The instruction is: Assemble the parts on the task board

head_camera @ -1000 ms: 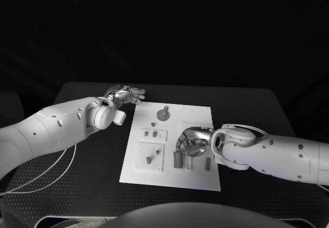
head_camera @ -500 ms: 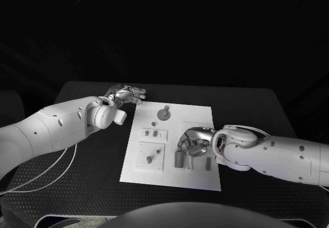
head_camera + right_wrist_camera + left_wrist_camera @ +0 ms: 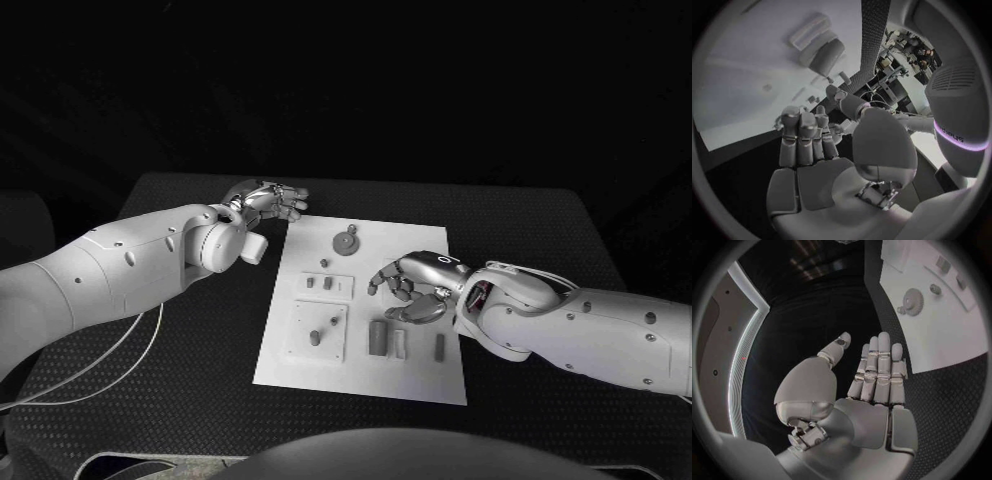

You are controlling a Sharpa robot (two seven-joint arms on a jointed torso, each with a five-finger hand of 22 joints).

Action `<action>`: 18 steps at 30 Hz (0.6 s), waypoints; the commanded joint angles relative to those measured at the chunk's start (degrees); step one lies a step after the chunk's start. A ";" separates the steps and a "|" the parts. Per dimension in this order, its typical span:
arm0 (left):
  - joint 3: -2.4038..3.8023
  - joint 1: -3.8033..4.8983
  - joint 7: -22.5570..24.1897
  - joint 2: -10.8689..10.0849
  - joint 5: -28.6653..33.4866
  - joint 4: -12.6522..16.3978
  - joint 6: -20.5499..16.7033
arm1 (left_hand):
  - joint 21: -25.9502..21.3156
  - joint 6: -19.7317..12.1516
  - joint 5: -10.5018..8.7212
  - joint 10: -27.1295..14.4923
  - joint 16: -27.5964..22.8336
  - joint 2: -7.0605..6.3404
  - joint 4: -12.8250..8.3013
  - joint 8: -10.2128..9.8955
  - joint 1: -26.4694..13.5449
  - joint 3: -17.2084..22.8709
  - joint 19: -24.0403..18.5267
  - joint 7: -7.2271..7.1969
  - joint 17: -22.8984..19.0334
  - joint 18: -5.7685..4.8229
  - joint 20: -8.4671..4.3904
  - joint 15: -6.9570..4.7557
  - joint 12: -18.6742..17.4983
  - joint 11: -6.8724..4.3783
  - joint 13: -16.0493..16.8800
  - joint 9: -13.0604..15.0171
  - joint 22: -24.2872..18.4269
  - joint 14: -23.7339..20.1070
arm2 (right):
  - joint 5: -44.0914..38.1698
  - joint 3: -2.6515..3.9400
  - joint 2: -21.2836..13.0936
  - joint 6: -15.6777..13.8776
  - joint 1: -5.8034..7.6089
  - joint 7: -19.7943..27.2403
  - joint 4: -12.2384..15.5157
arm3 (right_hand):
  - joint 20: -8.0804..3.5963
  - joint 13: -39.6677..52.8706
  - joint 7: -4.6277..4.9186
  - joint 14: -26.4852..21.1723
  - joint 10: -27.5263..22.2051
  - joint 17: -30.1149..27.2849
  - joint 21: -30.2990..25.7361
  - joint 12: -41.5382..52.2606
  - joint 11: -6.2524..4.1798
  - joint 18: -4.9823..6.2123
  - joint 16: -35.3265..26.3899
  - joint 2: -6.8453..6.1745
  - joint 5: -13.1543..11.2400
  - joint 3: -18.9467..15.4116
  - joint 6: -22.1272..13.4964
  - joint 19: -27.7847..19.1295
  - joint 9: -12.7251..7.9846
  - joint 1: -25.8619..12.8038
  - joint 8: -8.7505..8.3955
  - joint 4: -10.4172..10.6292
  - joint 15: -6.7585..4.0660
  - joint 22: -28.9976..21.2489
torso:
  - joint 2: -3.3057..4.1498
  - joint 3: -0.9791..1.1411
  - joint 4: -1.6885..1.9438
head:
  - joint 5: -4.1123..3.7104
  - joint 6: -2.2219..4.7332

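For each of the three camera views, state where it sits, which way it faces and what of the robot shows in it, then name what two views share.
Head view: sits on the robot's head, looking down at the black table and the white rectangular task board; both white arms show.
Left wrist view: sits behind the left hand, facing past its straight fingers toward the board's edge and a grey gear-shaped part.
Right wrist view: sits behind the right hand, looking onto the board; its fingers are curled.
Shared: the head and left wrist views both show the gear-shaped part.
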 commanded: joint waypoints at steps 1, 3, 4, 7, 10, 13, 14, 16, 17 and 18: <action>0.03 0.04 0.40 0.08 0.18 0.03 0.86 | -0.18 -0.26 0.17 -0.56 -0.28 0.17 0.35 0.16 -0.52 0.00 0.15 0.03 0.06 0.66 0.35 0.51 -0.16 0.04 -0.08 -0.05 0.06 -0.06 | -4.84 0.01 -0.03 -3.80 0.14 4.68 0.29 | 0.07 -0.06 0.55 -0.64 -0.46 -0.07 -0.46 -0.29 -0.23 2.55 -0.37 -0.41 0.00 -0.71 -1.43 -0.65 -0.03 0.87 0.25 -0.14 -0.22 -0.10 | 0.03 -0.03 -0.07 | 0.19 0.07; 0.03 0.03 0.42 0.11 0.18 0.01 0.87 | -0.19 -0.27 0.17 -0.56 -0.29 0.16 0.36 0.16 -0.53 0.00 0.15 0.03 0.07 0.66 0.35 0.51 -0.16 0.04 -0.08 -0.05 0.06 -0.06 | -7.80 0.01 0.06 -3.14 0.27 5.01 0.47 | 0.18 -0.05 0.30 -0.95 -0.76 -0.04 -0.59 -0.38 -0.40 2.55 -0.44 -0.76 -0.01 -1.07 -1.74 -1.00 -0.05 1.43 0.33 -0.27 -0.37 -0.10 | 0.04 -0.02 -0.05 | 0.26 0.05; 0.03 0.03 0.42 0.13 0.18 -0.04 0.84 | -0.19 -0.27 0.17 -0.56 -0.29 0.16 0.36 0.16 -0.53 0.00 0.15 0.03 0.07 0.66 0.35 0.51 -0.16 0.04 -0.08 -0.05 0.06 -0.06 | -9.50 0.01 0.27 -2.72 0.40 5.17 0.48 | 0.22 -0.05 0.16 -1.06 -0.87 -0.03 -0.63 -0.40 -0.50 2.55 -0.47 -0.86 -0.01 -1.21 -1.83 -1.13 -0.05 1.60 0.36 -0.32 -0.42 -0.08 | 0.03 0.00 -0.06 | 0.31 -0.01; 0.03 0.03 0.40 0.18 0.18 -0.11 0.80 | -0.19 -0.27 0.18 -0.56 -0.30 0.17 0.36 0.16 -0.53 0.00 0.14 0.03 0.08 0.66 0.35 0.51 -0.16 0.04 -0.09 -0.05 0.07 -0.06 | -13.18 0.00 0.69 -1.25 0.56 5.17 0.64 | 0.69 0.08 -0.99 -2.64 -2.33 0.22 -1.05 -0.63 -1.39 2.55 -0.57 -1.32 -0.07 -2.66 -2.21 -2.79 0.03 3.08 0.74 -0.56 -0.66 0.14 | 0.01 0.06 -0.07 | 0.35 -0.13; 0.03 0.03 0.27 0.21 0.63 -0.18 0.80 | -0.20 -0.27 0.18 -0.57 -0.31 0.17 0.37 0.16 -0.52 0.01 0.14 0.03 0.09 0.66 0.35 0.52 -0.16 0.04 -0.09 -0.05 0.07 -0.07 | -17.33 -0.01 0.88 0.38 0.56 4.42 1.14 | 1.21 0.33 -1.42 -4.31 -3.94 0.56 -1.20 -0.59 -1.48 2.55 -0.39 -1.39 -0.18 -3.88 -2.66 -4.08 0.09 4.38 1.10 -0.67 -0.51 0.47 | 0.01 0.01 0.02 | 0.35 -0.18; 0.03 0.03 0.25 0.20 0.97 -0.32 0.67 | -0.23 -0.26 0.17 -0.56 -0.34 0.14 0.38 0.18 -0.56 -0.01 0.11 0.02 0.11 0.65 0.37 0.53 -0.15 0.04 -0.09 -0.06 0.09 -0.09 | -21.48 -0.04 1.05 3.09 0.56 2.86 1.26 | 1.47 0.45 -1.74 -4.96 -4.73 0.69 -1.21 -0.50 -1.47 2.55 -0.25 -1.56 -0.15 -5.11 -3.19 -4.54 0.05 4.50 1.11 -0.82 -0.53 0.63 | 0.02 0.00 -0.03 | 0.48 -0.32; 0.03 0.03 0.24 0.16 0.97 -0.30 0.70 | -0.23 -0.26 0.16 -0.56 -0.35 0.14 0.39 0.18 -0.56 -0.01 0.10 0.02 0.11 0.65 0.37 0.53 -0.15 0.04 -0.09 -0.06 0.09 -0.09 | -22.33 -0.07 1.14 3.81 0.56 2.71 1.24 | 1.57 0.49 -2.15 -5.35 -5.21 0.72 -1.30 -0.53 -1.44 2.55 -0.27 -1.59 -0.15 -5.85 -3.47 -4.89 0.02 4.62 1.09 -0.82 -0.53 0.69 | 0.01 0.00 -0.06 | 0.52 -0.34; 0.03 0.03 0.25 0.15 0.97 -0.29 0.81 | -0.24 -0.26 0.16 -0.55 -0.36 0.12 0.38 0.18 -0.56 -0.02 0.08 0.01 0.12 0.64 0.37 0.53 -0.15 0.04 -0.09 -0.06 0.10 -0.10 | -24.18 -0.10 1.24 4.40 0.56 1.89 1.42 | 2.09 0.54 -3.21 -7.04 -7.14 0.80 -1.99 -0.77 -1.02 2.49 -0.49 -1.60 -0.23 -7.31 -4.75 -6.65 -0.17 5.03 0.71 -0.78 -0.20 0.80 | 0.02 0.01 -0.16 | 0.60 -0.43; 0.03 0.02 0.26 0.17 0.97 -0.33 0.83 | -0.25 -0.26 0.16 -0.55 -0.37 0.11 0.38 0.19 -0.56 -0.02 0.07 0.01 0.13 0.64 0.37 0.53 -0.15 0.04 -0.09 -0.06 0.10 -0.10 | -25.37 -0.10 1.29 5.08 0.56 1.46 1.52 | 2.43 0.60 -3.55 -7.88 -8.00 0.81 -2.30 -0.66 -0.73 2.44 -0.49 -1.64 -0.20 -7.53 -5.03 -7.49 -0.18 5.60 0.73 -0.79 0.06 0.88 | 0.02 0.00 -0.16 | 0.65 -0.47; 0.03 0.02 0.26 0.17 0.97 -0.32 0.85 | -0.25 -0.26 0.16 -0.55 -0.38 0.10 0.38 0.19 -0.56 -0.02 0.06 0.01 0.13 0.64 0.38 0.54 -0.15 0.04 -0.09 -0.06 0.11 -0.11 | -26.07 -0.10 1.36 5.38 0.56 1.27 1.55 | 2.64 0.63 -3.87 -8.39 -8.52 0.80 -2.50 -0.57 -0.53 2.41 -0.48 -1.67 -0.22 -7.44 -5.08 -7.99 -0.15 6.12 0.82 -0.78 0.25 0.91 | 0.02 0.03 -0.17 | 0.69 -0.53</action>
